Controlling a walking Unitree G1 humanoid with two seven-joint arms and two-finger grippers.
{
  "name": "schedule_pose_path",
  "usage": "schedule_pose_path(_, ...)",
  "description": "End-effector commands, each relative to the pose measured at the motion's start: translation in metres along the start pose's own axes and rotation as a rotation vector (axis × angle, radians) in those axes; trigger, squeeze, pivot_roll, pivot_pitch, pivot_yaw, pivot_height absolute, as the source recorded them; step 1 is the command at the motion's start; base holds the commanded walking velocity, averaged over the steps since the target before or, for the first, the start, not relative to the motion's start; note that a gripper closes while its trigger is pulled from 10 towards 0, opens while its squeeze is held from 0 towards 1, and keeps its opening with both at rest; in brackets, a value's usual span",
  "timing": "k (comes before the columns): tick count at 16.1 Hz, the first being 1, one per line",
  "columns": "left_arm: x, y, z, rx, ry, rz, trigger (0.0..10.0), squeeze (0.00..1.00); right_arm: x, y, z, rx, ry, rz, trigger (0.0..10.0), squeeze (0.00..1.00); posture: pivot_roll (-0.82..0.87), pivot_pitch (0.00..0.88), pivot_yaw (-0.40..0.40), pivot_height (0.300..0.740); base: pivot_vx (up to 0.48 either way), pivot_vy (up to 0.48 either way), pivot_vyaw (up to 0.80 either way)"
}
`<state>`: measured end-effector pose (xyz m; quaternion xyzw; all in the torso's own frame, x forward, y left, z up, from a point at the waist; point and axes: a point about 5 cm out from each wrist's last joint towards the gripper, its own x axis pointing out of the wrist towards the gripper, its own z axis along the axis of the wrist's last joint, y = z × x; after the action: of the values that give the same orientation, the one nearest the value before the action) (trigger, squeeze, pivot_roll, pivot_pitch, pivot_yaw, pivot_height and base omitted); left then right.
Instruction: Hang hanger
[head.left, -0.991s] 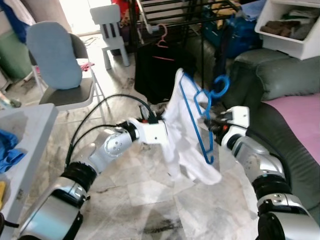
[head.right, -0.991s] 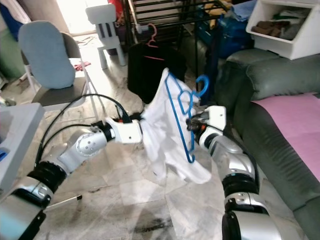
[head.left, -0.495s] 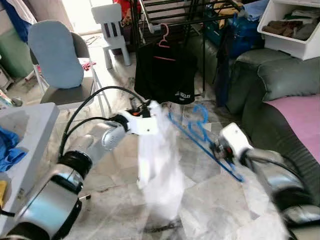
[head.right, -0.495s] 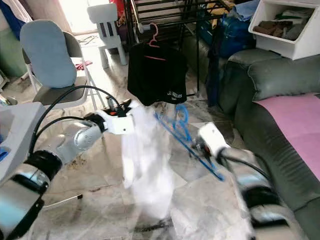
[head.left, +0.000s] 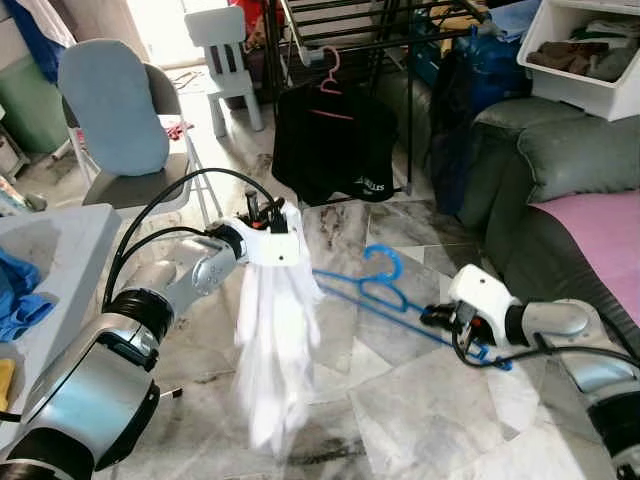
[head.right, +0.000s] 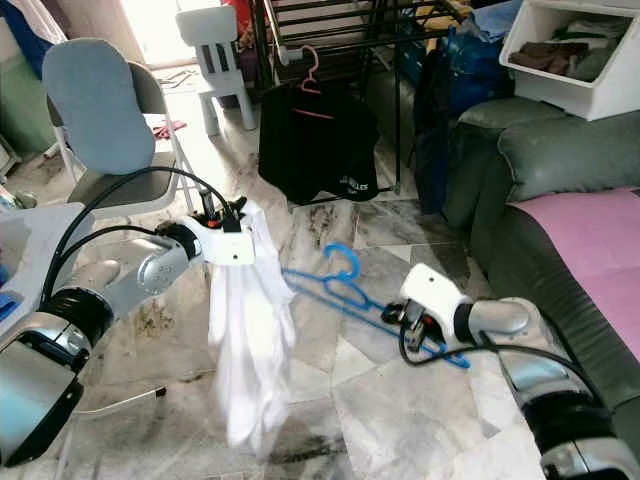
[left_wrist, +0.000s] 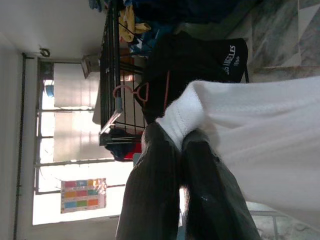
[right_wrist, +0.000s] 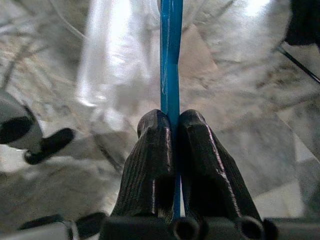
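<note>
Clamping the blue hanger (head.left: 400, 300) flat and low at 4 o'clock, the right gripper (right_wrist: 170, 131) holds it clear of the white garment (head.left: 272, 350), which dangles from the closed left gripper (left_wrist: 181, 145). Beyond, at 12 o'clock, stands the black rack (head.left: 370, 40), probably the destination.

Thin blue plastic hanger (head.left: 385, 297), tilted nearly flat above the marble floor (head.left: 420, 420), hook curling up at mid-length and pointing toward the clothes rack (head.left: 340, 25). Bare of any garment; far tip just beside a hanging white cloth (head.left: 272, 350), near end low, pinched between two black fingers (right_wrist: 155, 165) pressed flat against the bar.
</note>
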<state>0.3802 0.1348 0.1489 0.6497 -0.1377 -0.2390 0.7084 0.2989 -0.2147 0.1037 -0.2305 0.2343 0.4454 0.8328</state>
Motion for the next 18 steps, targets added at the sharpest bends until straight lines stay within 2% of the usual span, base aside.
schedule_pose_path(1,0.000,0.012,-0.003,0.033,-0.007,0.037,10.0,0.00,0.001,0.009,0.010,-0.015,-0.060,0.075,10.0,0.00,-0.11,0.000,0.078,0.740,0.000,0.000,0.00)
schedule_pose_path(2,0.000,0.012,-0.004,0.039,-0.001,0.040,10.0,0.00,0.001,0.014,0.012,-0.018,-0.073,0.109,10.0,0.00,-0.11,0.000,0.079,0.740,0.000,0.000,0.00)
schedule_pose_path(6,-0.003,0.012,-0.013,0.064,0.035,0.028,10.0,0.00,-0.004,0.012,0.005,-0.013,-0.035,0.088,10.0,0.00,-0.11,0.000,0.087,0.740,0.000,0.000,0.00)
schedule_pose_path(7,-0.004,0.012,-0.016,0.075,0.050,0.027,10.0,0.00,-0.007,0.010,0.003,-0.016,-0.014,0.075,10.0,0.00,-0.11,0.000,0.090,0.740,0.000,0.000,0.00)
schedule_pose_path(9,-0.004,0.020,-0.017,0.037,0.044,0.068,10.0,0.00,-0.008,0.003,-0.003,-0.033,0.033,-0.004,10.0,0.00,-0.11,0.000,0.096,0.740,0.000,0.000,0.00)
schedule_pose_path(11,0.000,0.032,-0.005,-0.060,-0.027,0.154,10.0,0.00,0.004,0.009,-0.007,-0.016,0.043,0.004,10.0,0.00,-0.11,0.000,0.096,0.740,0.000,0.000,0.00)
schedule_pose_path(14,0.001,0.047,0.010,-0.112,-0.148,0.211,10.0,0.00,0.019,0.013,-0.018,0.013,0.078,-0.014,10.0,0.00,-0.10,0.000,0.091,0.740,0.000,0.000,0.00)
schedule_pose_path(16,0.001,0.046,0.019,-0.118,-0.207,0.209,10.0,0.00,0.024,0.011,-0.019,0.030,0.076,-0.036,10.0,0.00,-0.09,0.000,0.080,0.740,0.000,0.000,0.00)
schedule_pose_path(18,0.000,0.037,0.033,-0.151,-0.293,0.175,10.0,0.00,0.031,-0.002,-0.018,0.061,0.084,-0.174,10.0,0.00,-0.09,0.000,0.077,0.740,0.000,0.000,0.00)
